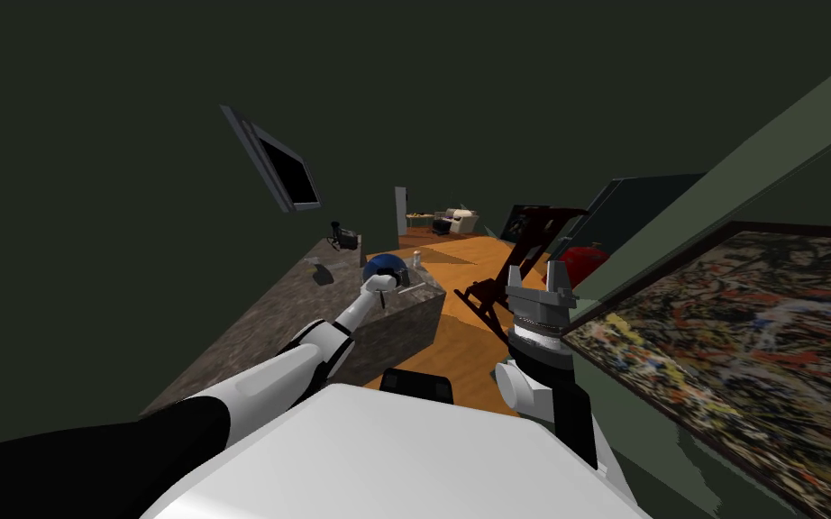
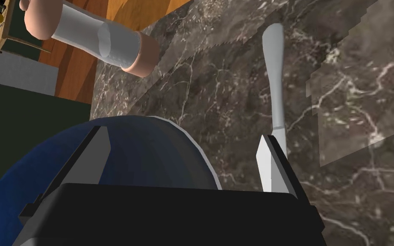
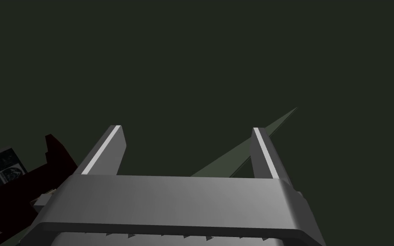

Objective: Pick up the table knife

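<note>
The table knife (image 2: 274, 72), plain light grey, lies flat on the dark marble counter (image 2: 354, 179). My left gripper (image 2: 183, 133) hangs open just above the counter. One of its fingers (image 2: 270, 164) sits right beside the knife's near end, overlapping it. The other finger (image 2: 94, 153) stands over a blue bowl (image 2: 149, 153). Nothing lies between the fingers but the bowl's rim and bare counter. In the head view the left gripper (image 1: 385, 290) is at the counter's far end by the blue bowl (image 1: 384, 267). My right gripper (image 3: 185, 128) is open and empty, raised to the right (image 1: 540, 293).
A white bottle with pinkish ends (image 2: 102, 38) stands near the counter's edge beyond the bowl. A dark appliance (image 1: 343, 236) sits at the counter's far end. A dark chair (image 1: 513, 270) stands on the wooden floor (image 1: 459, 360); a large painting (image 1: 747, 333) is close on the right.
</note>
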Controlling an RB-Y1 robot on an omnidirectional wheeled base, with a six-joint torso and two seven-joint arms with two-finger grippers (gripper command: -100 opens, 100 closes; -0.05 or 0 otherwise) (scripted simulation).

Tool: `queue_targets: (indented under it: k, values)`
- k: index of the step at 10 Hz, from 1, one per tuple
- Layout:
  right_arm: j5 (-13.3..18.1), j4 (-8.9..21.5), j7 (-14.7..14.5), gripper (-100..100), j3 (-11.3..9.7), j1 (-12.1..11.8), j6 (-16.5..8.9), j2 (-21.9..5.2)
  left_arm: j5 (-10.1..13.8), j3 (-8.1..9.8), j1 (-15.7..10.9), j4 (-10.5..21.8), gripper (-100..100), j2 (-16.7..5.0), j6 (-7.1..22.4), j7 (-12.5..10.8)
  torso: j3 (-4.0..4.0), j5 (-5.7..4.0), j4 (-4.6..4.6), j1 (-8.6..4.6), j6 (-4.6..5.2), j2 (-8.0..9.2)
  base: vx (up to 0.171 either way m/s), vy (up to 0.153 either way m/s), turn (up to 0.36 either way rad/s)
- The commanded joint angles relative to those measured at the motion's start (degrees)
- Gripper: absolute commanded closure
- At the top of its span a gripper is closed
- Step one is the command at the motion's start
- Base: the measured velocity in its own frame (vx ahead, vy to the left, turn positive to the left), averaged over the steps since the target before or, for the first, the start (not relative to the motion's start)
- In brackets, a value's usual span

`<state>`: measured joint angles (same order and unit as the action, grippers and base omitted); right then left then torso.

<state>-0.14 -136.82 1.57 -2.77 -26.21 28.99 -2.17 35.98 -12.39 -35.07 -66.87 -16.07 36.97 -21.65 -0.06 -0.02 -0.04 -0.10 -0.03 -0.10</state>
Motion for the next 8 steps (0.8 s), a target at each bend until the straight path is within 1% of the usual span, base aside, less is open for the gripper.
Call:
queue_targets:
  k: [1,2,3,4,5,6,7,8]
  values:
    - [0.00,0.00,0.00,0,0.00,0.00,0.00,0.00,1.31,-0.55,-2.86,2.86,-100,-0.39,2.86,-0.72,0.00,0.00,0.00,0.00,0.00,0.00,0.033,-0.031,-0.022]
    - [0.00,0.00,0.00,0,0.00,0.00,0.00,0.00,1.31,-0.55,-3.39,4.77,-100,-0.39,4.44,-0.72,-0.01,-0.01,0.00,-0.03,0.01,-0.03,0.026,-0.024,-0.013]
    - [0.00,0.00,0.00,0,0.00,0.00,0.00,0.00,2.45,-0.95,-5.94,6.81,-100,-0.84,6.05,-1.31,-0.01,0.00,0.00,0.00,0.00,-0.01,0.030,-0.034,-0.023]
    - [0.00,0.00,0.00,0,0.00,0.00,0.00,0.00,2.45,-0.95,-6.00,8.53,-100,-0.84,7.70,-1.31,-0.01,-0.01,0.00,-0.05,0.01,-0.02,0.027,-0.031,-0.012]
    - [0.00,0.00,0.00,0,0.00,0.00,0.00,0.00,2.45,-0.95,-6.00,8.68,-100,-0.84,7.81,-1.31,0.00,0.00,-0.01,-0.02,-0.01,0.00,0.008,-0.011,0.006]
    - [0.00,0.00,0.00,0,0.00,0.00,0.00,0.00,3.52,-1.32,-8.40,10.42,-100,-1.29,10.65,-1.88,0.03,0.01,0.01,0.04,-0.01,0.06,0.012,-0.022,-0.028]
    - [0.00,0.00,0.00,0,0.00,0.00,0.00,0.00,3.52,-1.32,-8.47,12.13,-100,-1.29,11.04,-1.88,0.03,0.00,0.02,0.00,0.01,0.05,0.018,-0.026,-0.015]
    - [0.00,0.00,0.00,0,0.00,0.00,0.00,0.00,4.52,-1.65,-10.79,13.84,-100,-1.74,13.33,-2.41,0.03,0.00,0.01,-0.01,0.00,0.05,0.038,-0.034,-0.020]
